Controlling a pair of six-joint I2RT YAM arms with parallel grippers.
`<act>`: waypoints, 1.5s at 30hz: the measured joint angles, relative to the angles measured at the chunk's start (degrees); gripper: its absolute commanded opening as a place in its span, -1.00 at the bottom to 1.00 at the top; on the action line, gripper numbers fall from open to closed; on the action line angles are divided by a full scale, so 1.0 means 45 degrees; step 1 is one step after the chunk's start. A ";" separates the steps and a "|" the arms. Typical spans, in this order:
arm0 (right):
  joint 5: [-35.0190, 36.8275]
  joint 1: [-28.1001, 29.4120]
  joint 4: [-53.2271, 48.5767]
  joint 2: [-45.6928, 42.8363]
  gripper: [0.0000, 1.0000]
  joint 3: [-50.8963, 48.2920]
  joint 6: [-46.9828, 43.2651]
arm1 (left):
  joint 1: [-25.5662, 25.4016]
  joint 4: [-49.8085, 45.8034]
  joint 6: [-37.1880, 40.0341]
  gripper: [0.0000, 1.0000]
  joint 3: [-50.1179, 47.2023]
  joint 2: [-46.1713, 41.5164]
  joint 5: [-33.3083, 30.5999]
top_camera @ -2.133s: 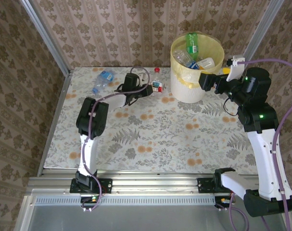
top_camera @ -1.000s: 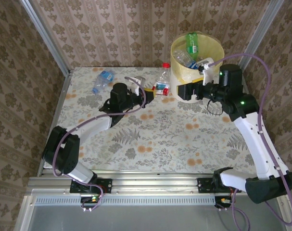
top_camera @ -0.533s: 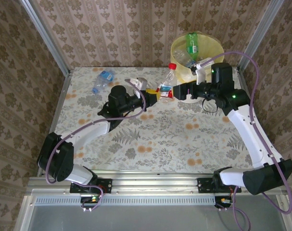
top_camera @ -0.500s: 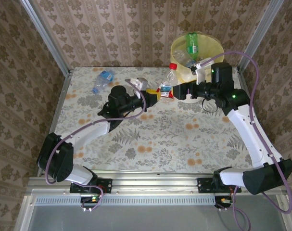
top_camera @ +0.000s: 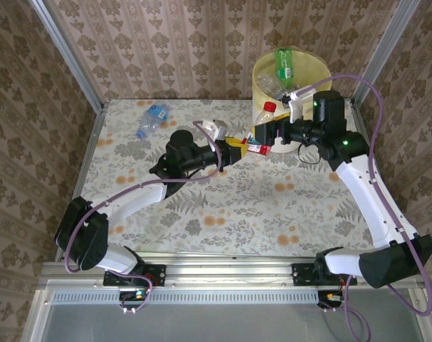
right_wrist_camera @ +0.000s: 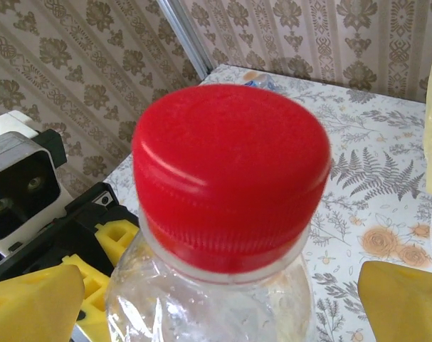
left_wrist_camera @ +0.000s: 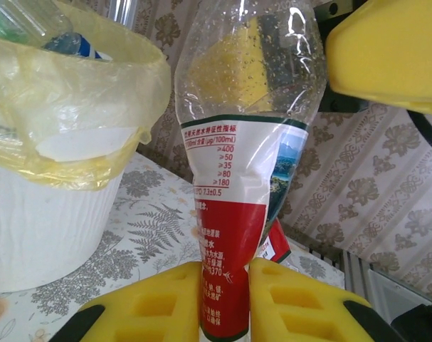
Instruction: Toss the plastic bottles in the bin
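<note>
The left gripper point(top_camera: 235, 145) is clamped on the lower end of a clear plastic bottle point(left_wrist_camera: 238, 178). Its yellow fingers point(left_wrist_camera: 174, 293) press on either side of the bottle's red and white label. The bottle stands nearly upright, with its red cap point(right_wrist_camera: 230, 165) on top. In the top view it is just in front of the bin point(top_camera: 278, 135), on the side nearer the middle of the table point(top_camera: 272, 206).

The right gripper point(top_camera: 260, 133) reaches in from the right, level with the upper part of the same bottle. Its jaws are wide apart, with one yellow fingertip point(right_wrist_camera: 402, 293) on each side of the bottle's shoulder. I cannot tell whether they touch the plastic.

The bin is a white bucket with a yellow bag over its rim, and it stands at the far right corner of the table. Inside it are a green bottle point(top_camera: 283, 63) and several clear ones. One more bottle with a blue label point(top_camera: 150, 120) lies on its side near the far left corner, well apart from both arms.
</note>
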 measured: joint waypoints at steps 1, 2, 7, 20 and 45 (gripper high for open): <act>-0.0039 0.0000 0.0097 0.0000 0.86 -0.0044 0.0000 | -0.0019 0.0010 -0.0005 -0.58 0.0068 0.0005 0.0044; -0.0068 0.0005 0.0151 0.0000 0.80 -0.0073 -0.0010 | -0.0024 0.0010 -0.0005 -0.57 0.0121 0.0005 0.0078; -0.0296 0.0044 0.0228 -0.0005 0.49 -0.0189 0.0097 | -0.0024 0.0044 -0.0005 -0.56 0.0335 0.0049 0.0209; -0.0384 0.0044 0.0238 -0.0194 0.06 -0.0238 0.0238 | 0.0005 0.0325 -0.0180 0.73 0.0442 0.0267 0.0194; 0.5649 0.0044 0.4891 -0.3876 0.06 -0.1608 -0.1137 | 0.0709 -0.2113 0.1700 0.99 -0.0996 -0.2603 -0.3245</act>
